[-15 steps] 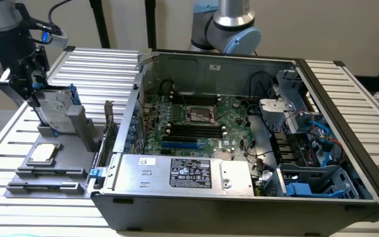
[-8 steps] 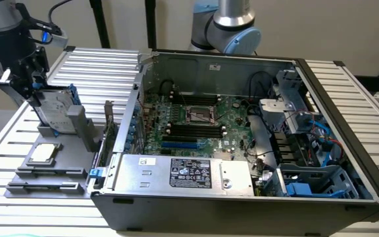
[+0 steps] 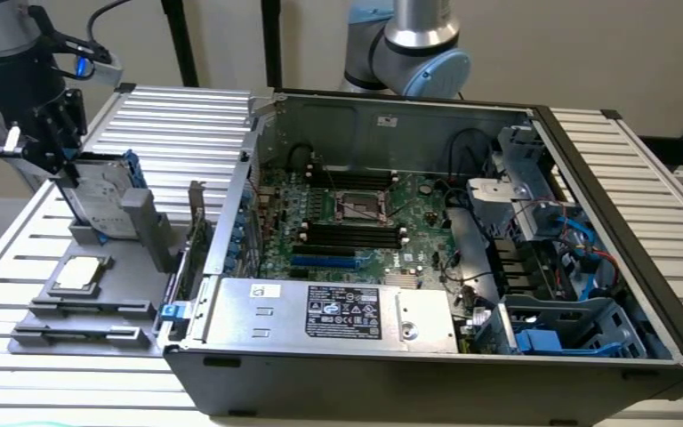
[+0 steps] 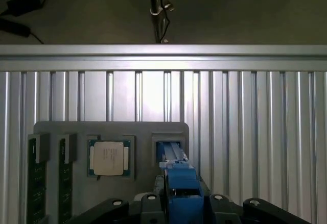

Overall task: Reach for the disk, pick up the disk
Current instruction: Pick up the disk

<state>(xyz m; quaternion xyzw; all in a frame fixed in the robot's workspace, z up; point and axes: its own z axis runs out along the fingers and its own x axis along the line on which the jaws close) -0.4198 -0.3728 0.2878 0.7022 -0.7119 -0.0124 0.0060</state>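
Black robot gripper (image 4: 180, 204) sits straight over the disk (image 4: 179, 179), a silver-grey metal drive in a bright blue plastic carrier. It stands on edge in the end slot of the grey plastic fixture tray (image 4: 112, 129). Can't tell whether the grip is made or open.

To do this well: centre on the carrier's top edge, squeeze square across the flat faces, lift dead vertical along the slot. Any tilt would likely bind it and drag the tray.

Square silver processor chip (image 4: 109, 157) sits in the tray just beside that slot. Two dark green memory sticks (image 4: 33, 183) lie at the tray's far end from the disk. Tray lies on the ribbed aluminium table (image 4: 255, 106), beside the open black computer case (image 3: 437, 222).
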